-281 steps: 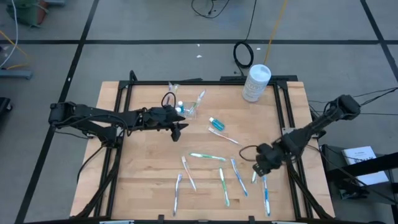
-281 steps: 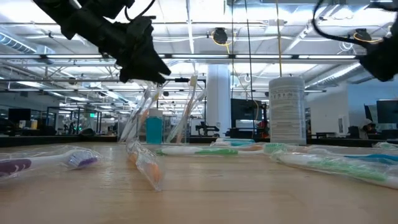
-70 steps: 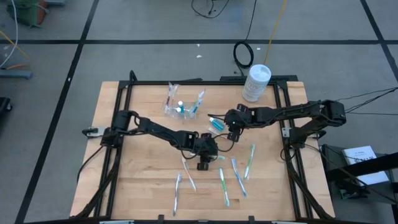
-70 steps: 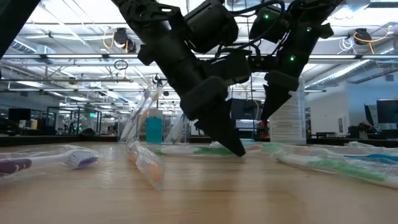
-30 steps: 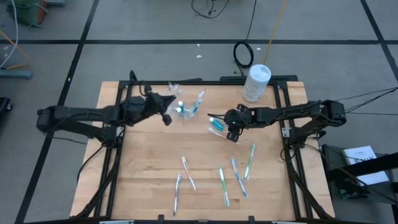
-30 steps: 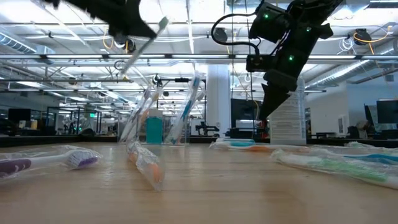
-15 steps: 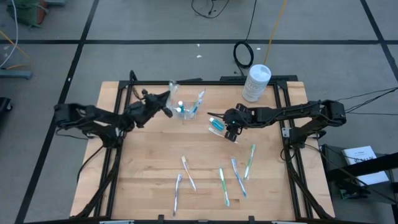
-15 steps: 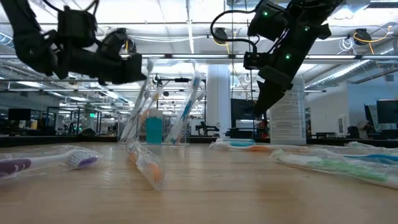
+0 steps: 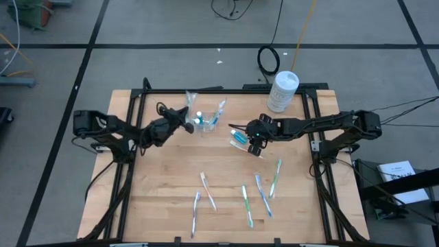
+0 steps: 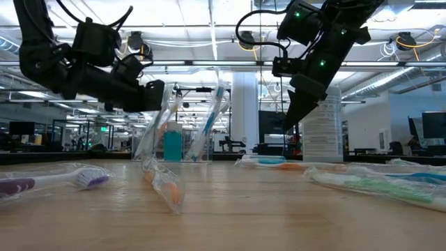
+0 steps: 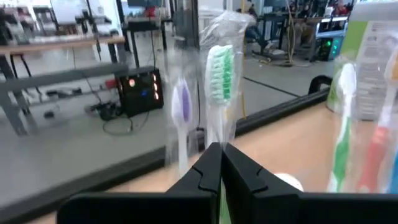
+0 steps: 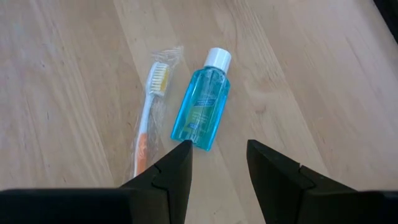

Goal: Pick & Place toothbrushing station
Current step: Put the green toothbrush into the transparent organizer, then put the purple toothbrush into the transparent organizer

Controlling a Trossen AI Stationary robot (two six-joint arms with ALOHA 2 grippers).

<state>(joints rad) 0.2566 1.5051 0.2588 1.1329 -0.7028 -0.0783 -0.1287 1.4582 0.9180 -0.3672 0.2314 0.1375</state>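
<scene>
The toothbrushing station is a clear holder at the table's far middle, with several toothbrushes and a small blue bottle standing in it; in the low view the station stands at centre left. My left gripper is at the station's left side, shut on a wrapped green-bristled toothbrush. A purple toothbrush stands just beside it. My right gripper hangs open above a flat blue bottle and a wrapped orange toothbrush, both lying on the table. My left gripper pinches the green toothbrush's handle between its two fingers, which come from the table's left and lie across it. The toothbrush stands upright, its head above the fingers. The fingers hide its lower end, so whether it rests in the station cannot be told.
A white lidded tub stands at the far right edge. Several wrapped toothbrushes lie scattered toward the near edge, and two of them lie in front of the low camera. Bare wood lies at the near left.
My left gripper has picked up the green toothbrush from the table and carried it to the station. The toothbrush has turned from slanting to upright.
</scene>
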